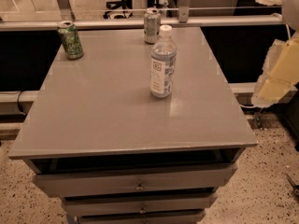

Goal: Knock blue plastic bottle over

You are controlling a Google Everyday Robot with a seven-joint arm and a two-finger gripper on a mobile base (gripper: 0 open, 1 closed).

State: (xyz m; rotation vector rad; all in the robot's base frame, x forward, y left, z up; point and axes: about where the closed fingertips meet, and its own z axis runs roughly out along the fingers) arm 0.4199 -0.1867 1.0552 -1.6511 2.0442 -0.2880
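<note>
The blue plastic bottle stands upright right of the middle of the grey cabinet top. It is clear and pale blue, with a white cap and a white label bearing a small dark square. My gripper shows as a pale, blurred shape at the right edge of the view. It is beyond the cabinet's right side, well to the right of the bottle and apart from it.
A green drink can stands at the far left corner. A grey-silver drink can stands at the far edge, just behind the bottle. Drawers sit below the top. A rail and office chairs lie behind. A speckled floor surrounds the cabinet.
</note>
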